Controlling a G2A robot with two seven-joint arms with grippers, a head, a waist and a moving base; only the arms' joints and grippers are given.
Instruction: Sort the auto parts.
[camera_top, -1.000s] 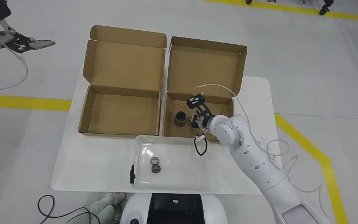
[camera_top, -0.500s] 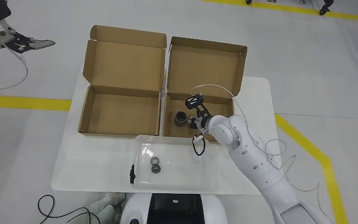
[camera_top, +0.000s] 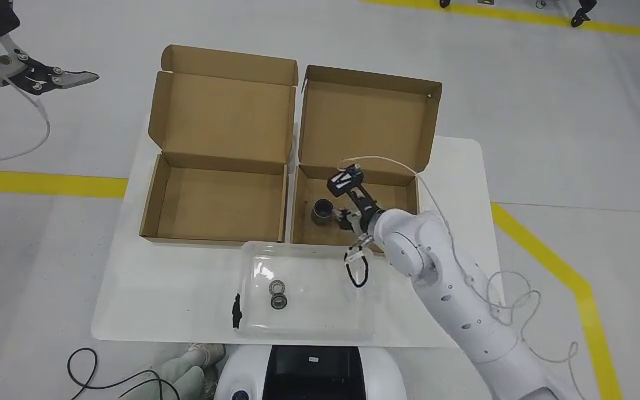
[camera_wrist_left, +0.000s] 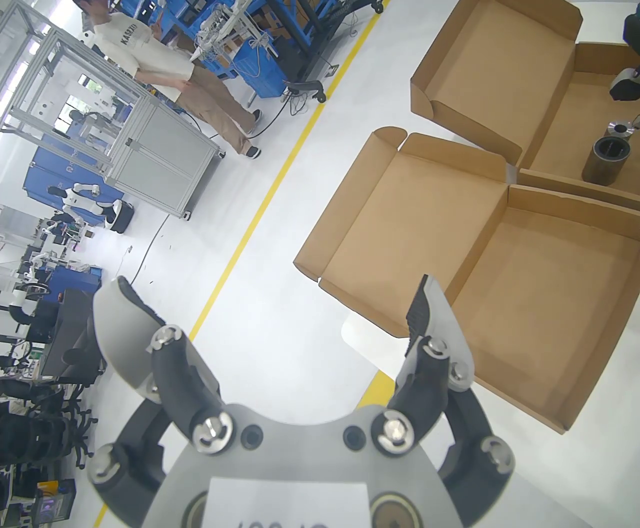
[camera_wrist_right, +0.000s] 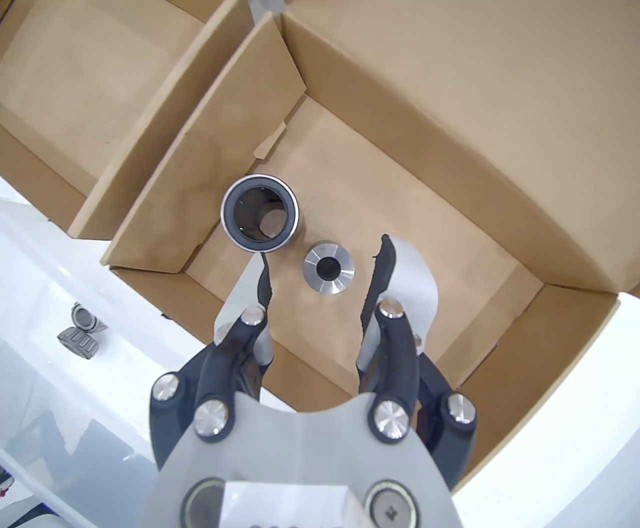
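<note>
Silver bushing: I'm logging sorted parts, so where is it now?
In the right wrist view the silver bushing sits in the right cardboard box, beside the dark sleeve, under the open right gripper.

- white table (camera_top: 450, 180), bare along its edges
- two open cardboard boxes side by side at the far side: left box (camera_top: 212, 205), right box (camera_top: 365, 115)
- clear tray (camera_top: 320, 300) at the near side, touching both boxes
- small black part (camera_top: 236, 310) at the tray's left edge
</note>
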